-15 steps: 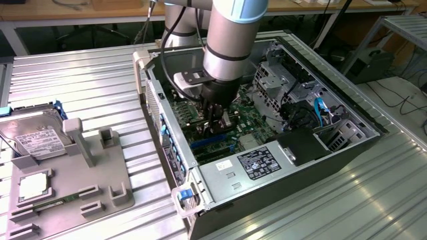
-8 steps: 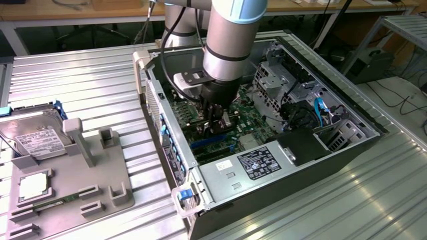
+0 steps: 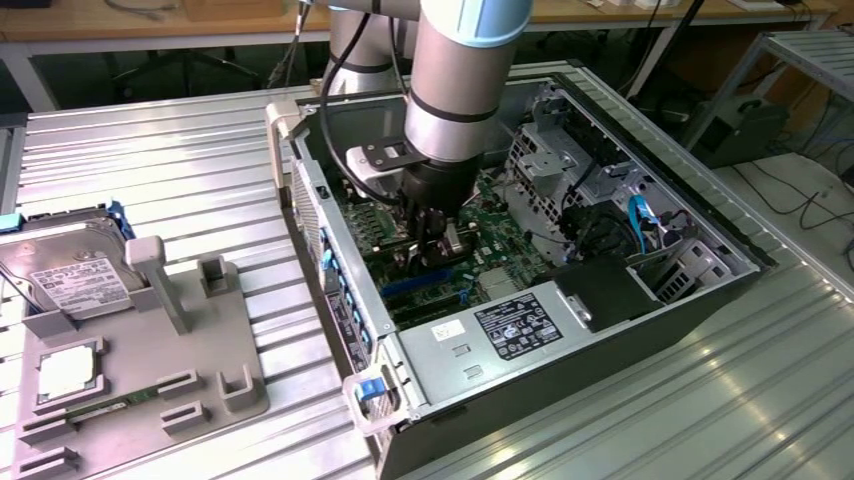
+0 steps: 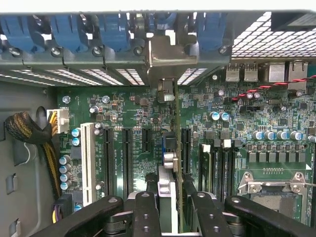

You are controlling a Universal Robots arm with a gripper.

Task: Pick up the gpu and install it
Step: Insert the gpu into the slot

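Black hand [image 4: 174, 200] tight on gpu [image 4: 176, 118], edge-on among motherboard slots [image 4: 127, 158], narrow side room.

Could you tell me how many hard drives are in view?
1: a hard drive on the gray tray at the exterior view's left; the computer case may hide others.
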